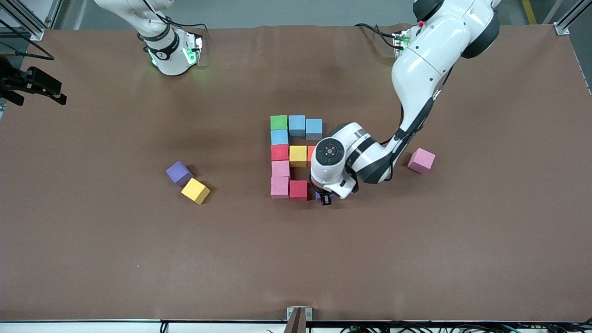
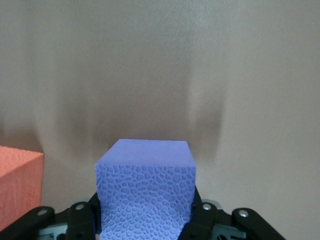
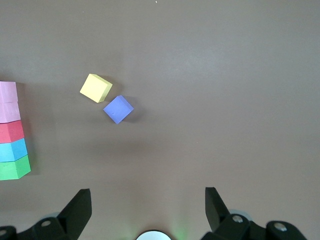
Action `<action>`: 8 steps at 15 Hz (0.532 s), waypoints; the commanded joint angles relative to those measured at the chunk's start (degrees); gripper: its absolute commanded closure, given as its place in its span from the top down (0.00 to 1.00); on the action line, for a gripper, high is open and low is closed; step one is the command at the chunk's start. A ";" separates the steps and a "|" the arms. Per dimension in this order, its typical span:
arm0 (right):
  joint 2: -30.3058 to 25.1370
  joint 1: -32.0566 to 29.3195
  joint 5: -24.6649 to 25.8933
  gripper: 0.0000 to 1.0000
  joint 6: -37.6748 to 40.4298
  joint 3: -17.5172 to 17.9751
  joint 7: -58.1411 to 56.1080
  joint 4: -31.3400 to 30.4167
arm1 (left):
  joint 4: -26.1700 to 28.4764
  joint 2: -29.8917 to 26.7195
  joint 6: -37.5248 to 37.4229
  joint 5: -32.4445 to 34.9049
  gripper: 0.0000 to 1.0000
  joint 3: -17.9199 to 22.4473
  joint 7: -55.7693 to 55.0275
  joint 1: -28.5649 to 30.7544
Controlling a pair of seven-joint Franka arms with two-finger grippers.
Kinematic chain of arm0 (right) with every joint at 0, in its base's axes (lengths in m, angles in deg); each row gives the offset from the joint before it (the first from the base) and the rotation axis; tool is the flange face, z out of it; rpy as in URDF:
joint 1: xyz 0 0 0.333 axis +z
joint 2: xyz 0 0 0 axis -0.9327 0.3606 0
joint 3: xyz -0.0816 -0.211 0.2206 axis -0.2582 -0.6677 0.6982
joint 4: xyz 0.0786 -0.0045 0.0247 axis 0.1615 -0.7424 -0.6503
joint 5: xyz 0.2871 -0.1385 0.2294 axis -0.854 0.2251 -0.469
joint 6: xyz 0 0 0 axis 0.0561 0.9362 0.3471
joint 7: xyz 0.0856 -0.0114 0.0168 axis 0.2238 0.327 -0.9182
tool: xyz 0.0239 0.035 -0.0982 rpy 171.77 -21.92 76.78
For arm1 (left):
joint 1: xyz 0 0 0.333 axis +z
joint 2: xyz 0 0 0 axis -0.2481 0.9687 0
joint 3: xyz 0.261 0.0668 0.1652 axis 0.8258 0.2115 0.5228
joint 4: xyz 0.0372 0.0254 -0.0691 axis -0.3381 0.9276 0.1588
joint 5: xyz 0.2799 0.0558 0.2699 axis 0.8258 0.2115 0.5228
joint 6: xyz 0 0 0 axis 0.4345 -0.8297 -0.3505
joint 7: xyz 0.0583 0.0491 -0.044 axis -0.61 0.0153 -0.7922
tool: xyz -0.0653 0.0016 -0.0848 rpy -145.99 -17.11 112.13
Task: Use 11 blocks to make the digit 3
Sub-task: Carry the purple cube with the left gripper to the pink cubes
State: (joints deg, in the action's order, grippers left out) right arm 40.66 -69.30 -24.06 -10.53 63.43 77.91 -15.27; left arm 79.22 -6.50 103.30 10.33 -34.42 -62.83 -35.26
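Left pincer (image 1: pixel 326 199) pinching a purple matte foam cube (image 2: pixel 145 192), low at the brown desk (image 1: pixel 416 259), just beside the red foam cube (image 1: pixel 298 189) ending the digit's bar nearest the front camera. Right pincer (image 3: pixel 148 207) spread, waiting high to the side of that arm's base.

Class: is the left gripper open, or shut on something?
Shut: the left gripper clamps a purple foam cube between both fingers.

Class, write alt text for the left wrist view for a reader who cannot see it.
The left gripper is shut on a purple foam cube just above the brown table. The corner of an orange foam cube shows beside it at the frame's edge.
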 commanded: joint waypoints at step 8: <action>-2.15 -0.53 1.01 1.00 -0.34 0.79 -0.61 -1.75 | -5.22 5.32 2.06 -1.64 0.29 2.15 -1.06 -4.77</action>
State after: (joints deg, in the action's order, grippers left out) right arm 40.28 -69.30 -24.04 -10.52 63.56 77.91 -15.27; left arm 76.81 -5.49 102.68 9.88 -32.72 -62.90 -37.97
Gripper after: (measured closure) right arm 0.000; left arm 0.388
